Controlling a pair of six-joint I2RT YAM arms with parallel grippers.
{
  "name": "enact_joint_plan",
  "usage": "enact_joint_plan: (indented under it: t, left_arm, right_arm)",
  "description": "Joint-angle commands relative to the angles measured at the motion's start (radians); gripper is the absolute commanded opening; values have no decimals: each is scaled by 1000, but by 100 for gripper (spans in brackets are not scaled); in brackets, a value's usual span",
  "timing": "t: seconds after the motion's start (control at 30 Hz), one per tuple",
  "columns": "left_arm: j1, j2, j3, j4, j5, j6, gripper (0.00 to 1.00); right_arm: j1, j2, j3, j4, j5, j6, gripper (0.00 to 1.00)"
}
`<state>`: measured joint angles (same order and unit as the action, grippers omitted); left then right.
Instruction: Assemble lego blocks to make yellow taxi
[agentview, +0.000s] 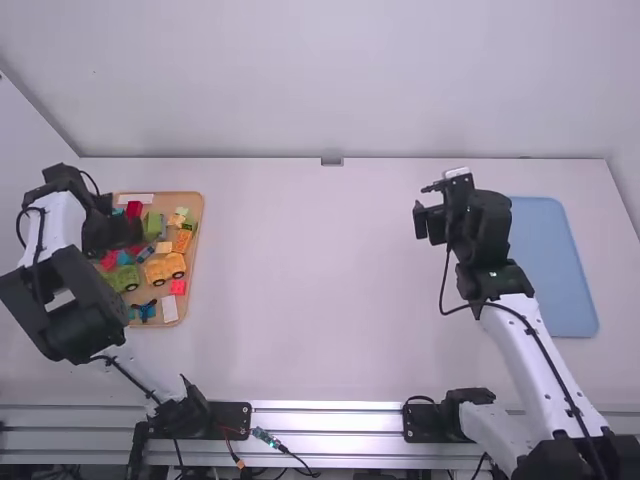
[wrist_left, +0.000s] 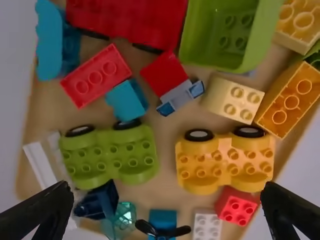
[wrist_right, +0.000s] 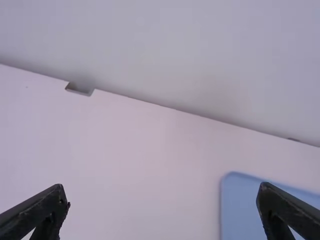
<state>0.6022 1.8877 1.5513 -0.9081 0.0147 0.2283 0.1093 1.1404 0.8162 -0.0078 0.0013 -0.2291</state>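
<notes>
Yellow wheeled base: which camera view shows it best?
Left wrist view: the yellow wheeled base appears large and whole, two black wheels distinct. High view shows it smaller, on the wooden tray, wheels just visible.

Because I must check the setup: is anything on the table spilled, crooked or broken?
Nothing stands out as spilled or broken. The blocks lie jumbled at mixed angles on the wooden tray, which looks ordinary for loose parts, and the blue mat lies flat.

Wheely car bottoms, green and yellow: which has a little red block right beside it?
The yellow car bottom, right by the red block; the green one lies by white pieces.
</notes>
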Motion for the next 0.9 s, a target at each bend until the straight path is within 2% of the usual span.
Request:
enact_joint_plan:
  t: [0.0, 0.47, 0.87]
  left_arm:
    - [-8, -5, 11, -23, -4, 87, 99]
    - [-8, -5, 11, -32, -4, 244, 99]
    - [-8, -5, 11, 24, -4, 381, 99]
  right_arm:
    - [1, 1, 21, 0, 0, -7, 99]
    - [2, 1, 21, -17, -3, -7, 99]
    - [2, 1, 21, -29, -4, -6, 99]
